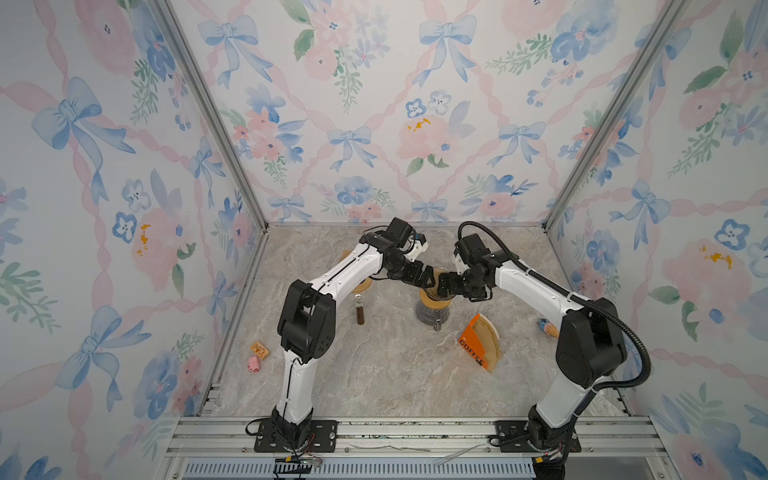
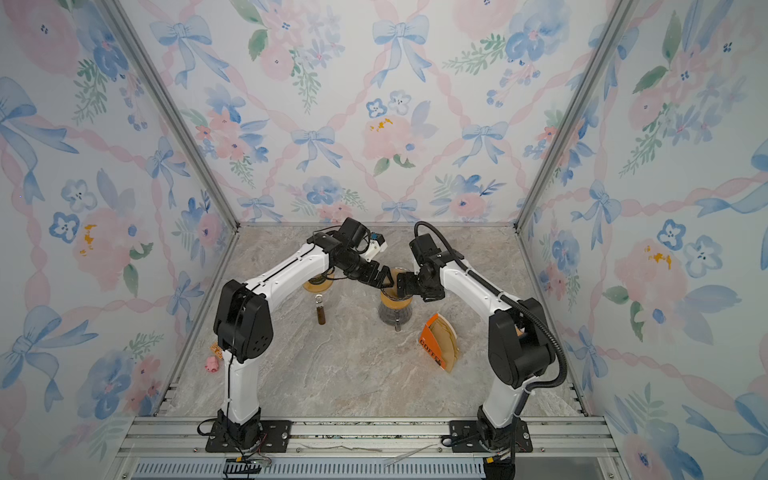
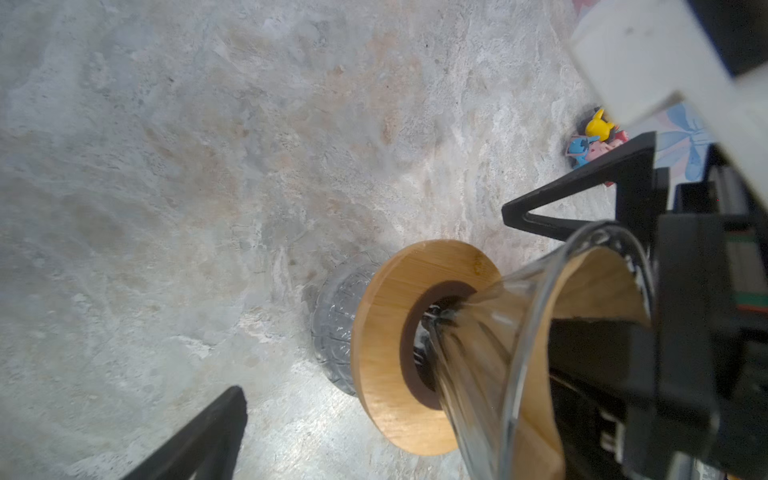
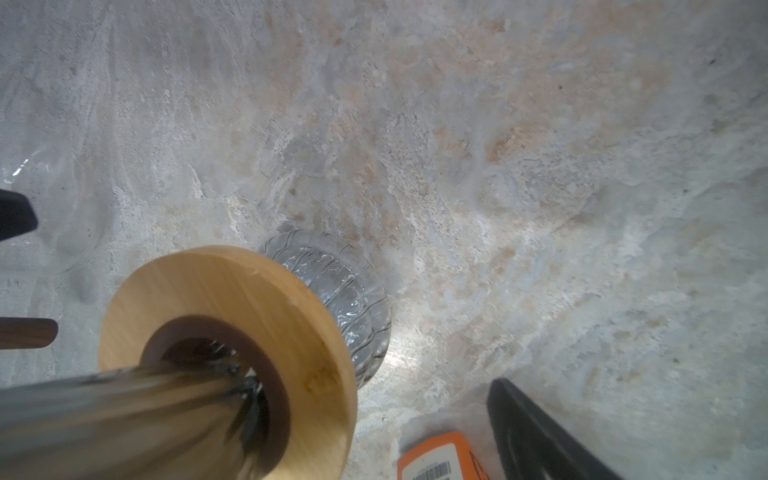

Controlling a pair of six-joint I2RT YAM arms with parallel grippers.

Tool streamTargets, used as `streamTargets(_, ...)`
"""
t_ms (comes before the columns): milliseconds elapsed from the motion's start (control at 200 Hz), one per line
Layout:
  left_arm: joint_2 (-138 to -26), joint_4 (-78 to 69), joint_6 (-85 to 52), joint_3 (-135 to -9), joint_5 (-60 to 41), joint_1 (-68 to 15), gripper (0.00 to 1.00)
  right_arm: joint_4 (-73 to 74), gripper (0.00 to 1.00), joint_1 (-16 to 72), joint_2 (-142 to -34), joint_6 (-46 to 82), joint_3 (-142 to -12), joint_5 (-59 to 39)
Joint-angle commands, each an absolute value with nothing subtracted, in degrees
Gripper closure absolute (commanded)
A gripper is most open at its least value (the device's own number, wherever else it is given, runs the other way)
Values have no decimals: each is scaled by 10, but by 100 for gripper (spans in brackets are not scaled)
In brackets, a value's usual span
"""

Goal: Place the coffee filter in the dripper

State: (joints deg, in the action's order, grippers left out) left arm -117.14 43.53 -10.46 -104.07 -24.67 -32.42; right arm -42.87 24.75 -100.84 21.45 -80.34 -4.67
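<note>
Both open wide and gripping nothing, your left hand [image 1: 427, 277] and right hand [image 1: 442, 287] meet over the dripper [image 3: 490, 332], where the filter [image 3: 602, 286] already sits. Seat the paper flush against the glass, then lift straight up without dragging it.

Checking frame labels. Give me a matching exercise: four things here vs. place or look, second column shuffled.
1. coffee filter
2. filter pack
3. pink toy
4. dripper

A. glass cone, wooden collar
B. by the left edge of the table
C. inside the cone
D. orange, lying right of the dripper

Pairs: 1-C, 2-D, 3-B, 4-A
</note>
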Motion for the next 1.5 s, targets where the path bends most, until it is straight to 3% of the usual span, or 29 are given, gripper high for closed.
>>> streamTargets(0,-1173,458,-99,-1038,-223,-328,2,-446,4,245,-996,212,-808,-48)
streamTargets(320,-1194,467,-120,-1061,-179,-323,2,-446,4,247,-995,215,-812,-48)
streamTargets(600,-1190,467,-133,-1091,-263,-319,2,-452,4,247,-995,214,-818,-47)
streamTargets(1110,-1198,471,-138,-1096,-166,-319,2,-459,4,248,-988,217,-833,-53)
streamTargets(1490,-1209,471,-141,-1099,-164,-318,2,-423,4,228,-960,208,-835,-133)
